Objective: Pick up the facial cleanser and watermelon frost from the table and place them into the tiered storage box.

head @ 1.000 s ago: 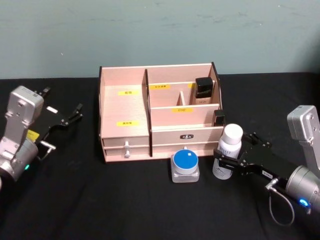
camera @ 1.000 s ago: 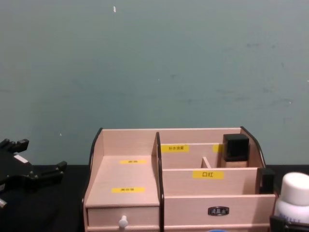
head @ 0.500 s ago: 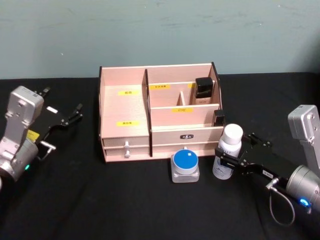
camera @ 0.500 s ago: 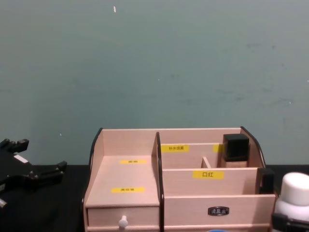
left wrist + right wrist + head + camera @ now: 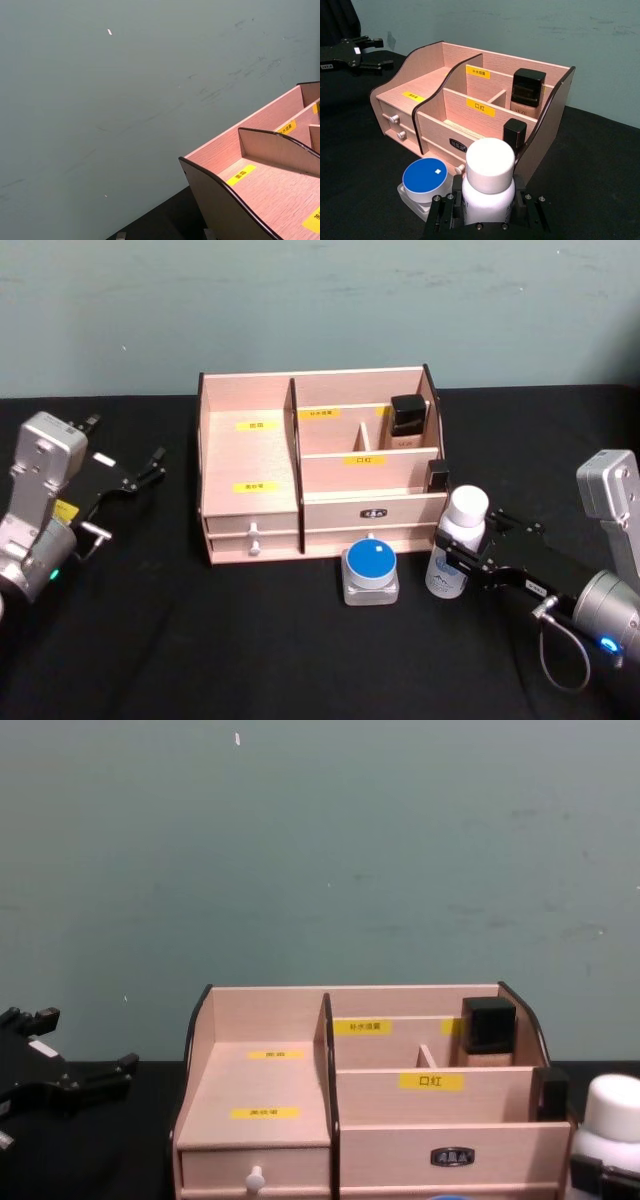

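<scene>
A white bottle with a white cap, the facial cleanser (image 5: 466, 510), stands on the black table right of the tiered storage box (image 5: 250, 455). My right gripper (image 5: 470, 548) is shut on its body, seen close in the right wrist view (image 5: 489, 165) with a finger on each side. A squat jar with a blue lid (image 5: 371, 570), likely the watermelon frost, sits in front of the box's wide drawer. My left gripper (image 5: 127, 438) is parked open at the far left. In the chest view the cleanser (image 5: 612, 1105) shows at the right edge beside the box (image 5: 255, 1090).
A black-capped bottle (image 5: 406, 420) stands in the box's back right compartment and a small black item (image 5: 437, 475) in the lower right one. The box's left steps are bare wood with yellow labels. A teal wall runs behind the table.
My right gripper has closed on the facial cleanser, which is still in about the same place. The left arm and the blue-lidded jar have not moved.
</scene>
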Robot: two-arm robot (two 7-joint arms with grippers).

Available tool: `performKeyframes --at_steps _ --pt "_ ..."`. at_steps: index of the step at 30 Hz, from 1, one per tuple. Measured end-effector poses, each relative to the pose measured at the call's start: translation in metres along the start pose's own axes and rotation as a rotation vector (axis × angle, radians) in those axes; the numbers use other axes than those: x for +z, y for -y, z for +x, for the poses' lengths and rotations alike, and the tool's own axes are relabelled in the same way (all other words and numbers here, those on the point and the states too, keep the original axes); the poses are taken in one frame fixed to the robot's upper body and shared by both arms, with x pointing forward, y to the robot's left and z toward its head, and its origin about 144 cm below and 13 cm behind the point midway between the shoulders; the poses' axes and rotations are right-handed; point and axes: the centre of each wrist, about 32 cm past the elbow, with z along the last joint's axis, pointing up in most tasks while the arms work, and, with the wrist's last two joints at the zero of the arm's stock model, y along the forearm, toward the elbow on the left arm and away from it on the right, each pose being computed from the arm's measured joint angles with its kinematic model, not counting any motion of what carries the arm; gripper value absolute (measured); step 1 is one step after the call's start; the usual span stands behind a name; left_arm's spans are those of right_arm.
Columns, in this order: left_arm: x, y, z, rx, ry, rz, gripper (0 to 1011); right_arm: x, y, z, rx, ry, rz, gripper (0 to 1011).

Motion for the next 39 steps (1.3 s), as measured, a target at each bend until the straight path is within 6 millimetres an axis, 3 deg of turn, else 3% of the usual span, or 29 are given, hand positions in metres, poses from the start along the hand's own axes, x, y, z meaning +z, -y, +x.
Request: performKeyframes --at_steps 22,29,39 --pt "0.000 0.000 0.000 0.000 0.000 0.000 1001 0.008 0.005 -0.001 0.025 -0.007 0.019 600" --pt "0.000 0.000 0.000 0.000 0.000 0.000 1001 0.027 0.011 -0.004 0.061 0.008 0.030 600" --pt "0.000 0.000 0.000 0.000 0.000 0.000 1001 0.074 0.004 -0.004 0.120 0.040 0.084 600"
